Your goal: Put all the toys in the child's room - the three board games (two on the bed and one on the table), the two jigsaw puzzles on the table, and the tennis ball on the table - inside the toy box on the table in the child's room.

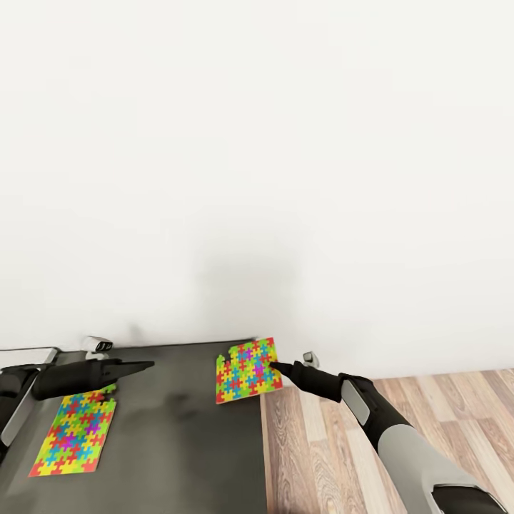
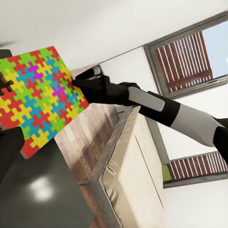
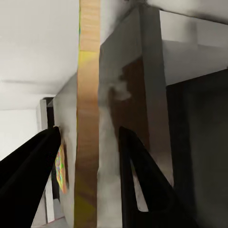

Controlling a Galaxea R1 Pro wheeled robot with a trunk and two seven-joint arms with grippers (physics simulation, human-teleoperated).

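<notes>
Our right gripper straddles the raised jigsaw puzzle edge, fingers spread, unclamped; closing off-centre could tip it off the table.

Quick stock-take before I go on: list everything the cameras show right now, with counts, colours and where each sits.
Jigsaw puzzles: 2, multicoloured; one flat on the table's left side, one tilted at the table's far right corner.
Table: 1, dark grey, shiny top.
Bed: 1, beige mattress, beyond the table in the left wrist view.
Floor: wood planks, right of the table.
Windows: 2, grey frames.
Left gripper: black, above the left puzzle.
Right gripper: black, jaws either side of the tilted puzzle's edge.
</notes>
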